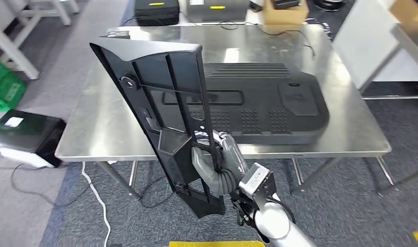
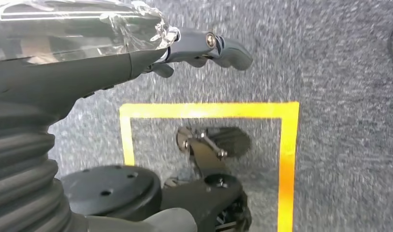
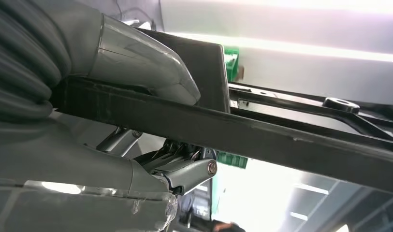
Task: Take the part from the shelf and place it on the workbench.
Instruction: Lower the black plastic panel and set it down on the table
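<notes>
Grey carpet [image 1: 345,216] runs under a steel workbench [image 1: 98,123] whose shiny top carries a large flat black panel [image 1: 268,108], ribbed and vented, lying near the front edge. Beyond the far edge, dark cases [image 1: 156,10] and a cardboard box [image 1: 284,11] are cut off by the top of the head view. At the left a black box [image 1: 24,135] sits on the floor beside green crates [image 1: 3,85], half out of frame.

Held up in front of the bench is the part [image 1: 165,118], a long black ribbed frame standing nearly upright and tilted a little, its lower tip reaching below the table edge and its upper end overlapping the lying panel. The right hand [image 1: 217,164] grips it low down, thumb wrapped over one rib; the other fingers are hidden behind the plastic. In the right wrist view the thumb [image 3: 141,63] presses on a dark bar of the part [image 3: 281,140], with the grey fingers [image 3: 184,171] below it, and the background is washed out by glare.

The left hand [image 2: 204,46] hangs over carpet marked with a yellow taped square [image 2: 286,145]. Its fingers are curled slightly with nothing in them, though I cannot tell whether they are closed or merely relaxed.
</notes>
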